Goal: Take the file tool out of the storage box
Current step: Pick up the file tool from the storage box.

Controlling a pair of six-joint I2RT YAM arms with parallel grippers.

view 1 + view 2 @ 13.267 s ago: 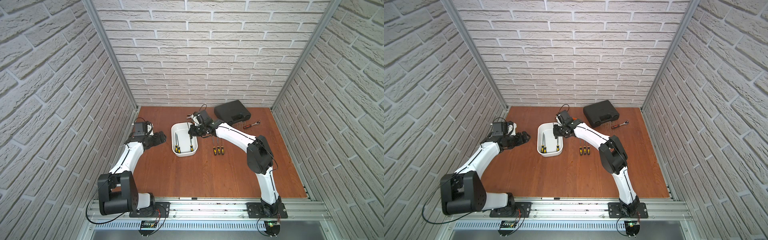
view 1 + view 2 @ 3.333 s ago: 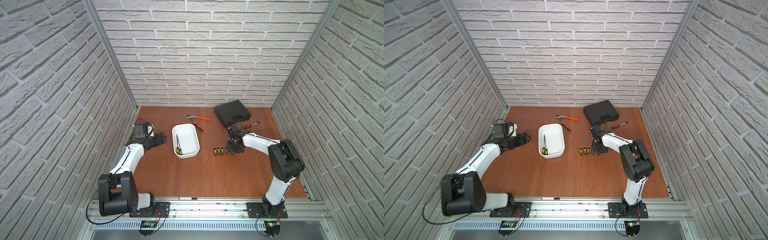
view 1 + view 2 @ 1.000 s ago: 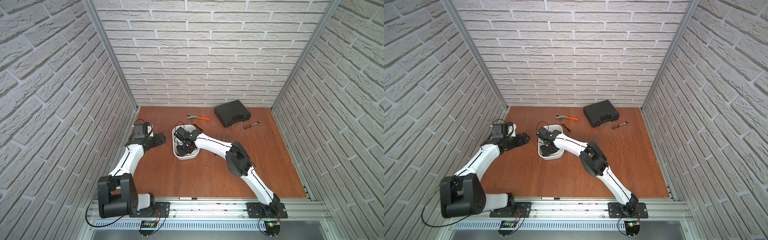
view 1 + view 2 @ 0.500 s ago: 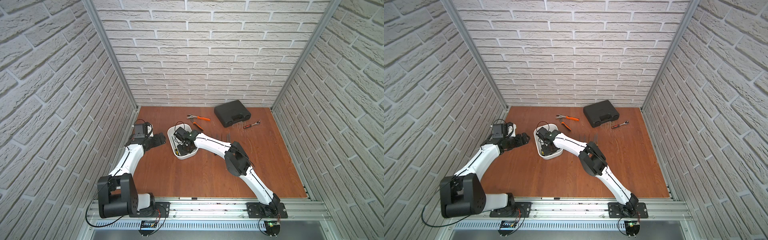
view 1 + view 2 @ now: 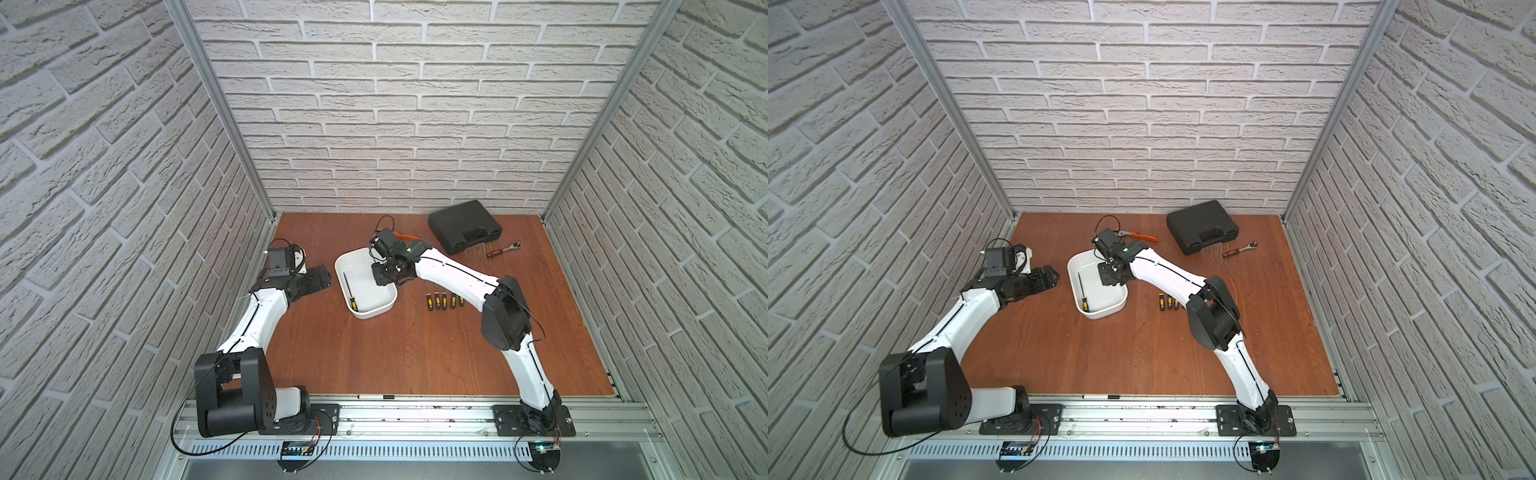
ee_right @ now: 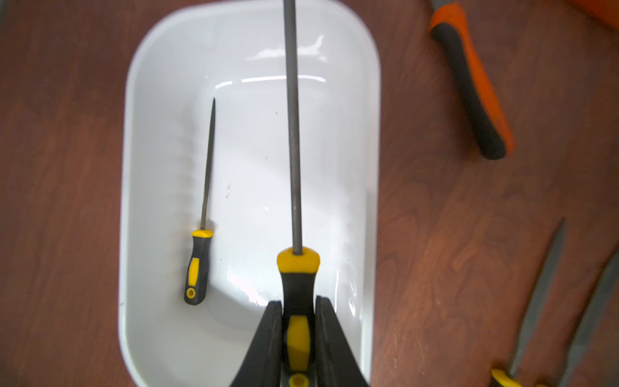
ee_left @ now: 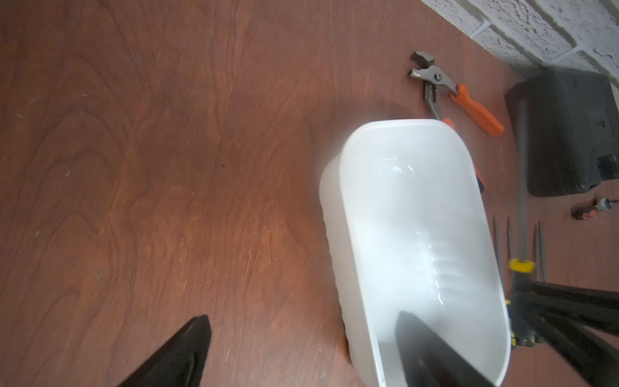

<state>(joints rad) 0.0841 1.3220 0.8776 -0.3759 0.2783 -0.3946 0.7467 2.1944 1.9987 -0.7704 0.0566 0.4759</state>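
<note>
My right gripper (image 6: 298, 305) has just clamped onto the file tool (image 6: 293, 150) by its handle and risen. The file now hangs over the storage box (image 6: 372, 134), where a second file (image 6: 200, 258) lies. Next, I judge, I carry it out to the table (image 5: 415, 353).

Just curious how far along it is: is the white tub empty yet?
Not empty. One loose file lies flat on the floor of the storage box; the right gripper is shut on a second file above it.

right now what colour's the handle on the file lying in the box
Black and yellow handle, clearest in right wrist view.
</note>
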